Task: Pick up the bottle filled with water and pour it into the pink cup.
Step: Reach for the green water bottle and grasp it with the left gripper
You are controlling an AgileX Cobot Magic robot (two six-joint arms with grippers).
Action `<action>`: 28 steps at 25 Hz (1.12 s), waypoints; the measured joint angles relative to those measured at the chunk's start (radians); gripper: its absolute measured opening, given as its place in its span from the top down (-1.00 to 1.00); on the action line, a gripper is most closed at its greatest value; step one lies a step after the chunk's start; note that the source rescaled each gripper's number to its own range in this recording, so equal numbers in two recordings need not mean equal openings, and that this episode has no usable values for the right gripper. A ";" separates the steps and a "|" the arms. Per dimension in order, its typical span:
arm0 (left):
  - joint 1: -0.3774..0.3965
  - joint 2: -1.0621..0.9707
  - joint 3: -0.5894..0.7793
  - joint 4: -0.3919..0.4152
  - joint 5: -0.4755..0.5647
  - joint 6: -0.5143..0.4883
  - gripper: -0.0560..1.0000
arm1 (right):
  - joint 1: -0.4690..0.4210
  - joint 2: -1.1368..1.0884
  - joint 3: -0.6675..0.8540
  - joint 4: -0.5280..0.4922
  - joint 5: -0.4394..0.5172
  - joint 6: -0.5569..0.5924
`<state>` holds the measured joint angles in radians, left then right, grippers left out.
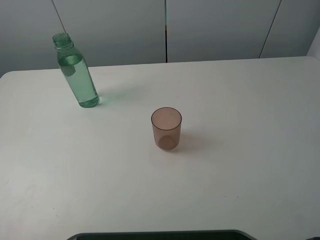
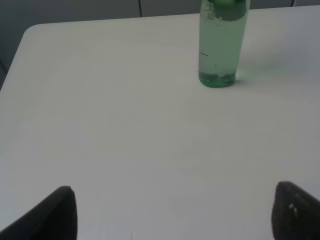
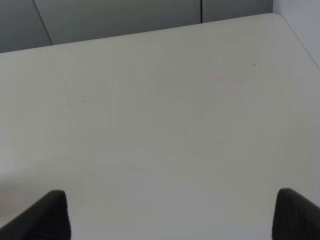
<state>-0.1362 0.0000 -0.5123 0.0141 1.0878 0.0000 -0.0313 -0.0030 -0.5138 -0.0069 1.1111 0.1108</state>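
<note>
The green-tinted bottle stands upright and uncapped at the back left of the white table, with clear liquid inside. The left wrist view shows the bottle ahead of my left gripper, well apart from it. That gripper is open, its two dark fingertips wide apart with nothing between them. The pink cup stands upright near the table's middle, looking empty. My right gripper is open over bare table, its fingertips spread wide. Neither gripper appears in the exterior high view.
The white table ends at a grey panelled wall behind. A dark rounded edge shows at the table's front. The table's far right corner appears in the right wrist view.
</note>
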 joint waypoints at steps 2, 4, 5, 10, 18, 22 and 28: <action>0.000 0.000 0.000 0.002 0.000 0.000 -0.97 | 0.000 0.000 0.000 0.000 0.000 0.000; 0.000 0.000 0.000 0.002 0.000 -0.006 -0.97 | 0.000 0.000 0.000 0.000 0.000 0.000; 0.000 0.000 0.000 0.002 0.000 -0.008 -0.97 | 0.000 0.000 0.000 0.000 0.000 0.000; 0.000 0.000 -0.002 0.002 0.000 -0.015 -0.97 | 0.000 0.000 0.000 0.000 0.000 0.000; 0.000 0.037 -0.080 0.010 -0.220 -0.017 -0.97 | 0.000 0.000 0.000 0.000 0.000 0.000; 0.000 0.144 -0.080 0.025 -0.433 -0.017 -0.97 | 0.000 0.000 0.000 0.000 0.000 0.000; 0.000 0.362 -0.080 0.040 -0.800 0.029 -0.97 | 0.000 0.000 0.000 0.000 0.000 0.000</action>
<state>-0.1362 0.3615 -0.5921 0.0541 0.2873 0.0285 -0.0313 -0.0030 -0.5138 -0.0069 1.1111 0.1108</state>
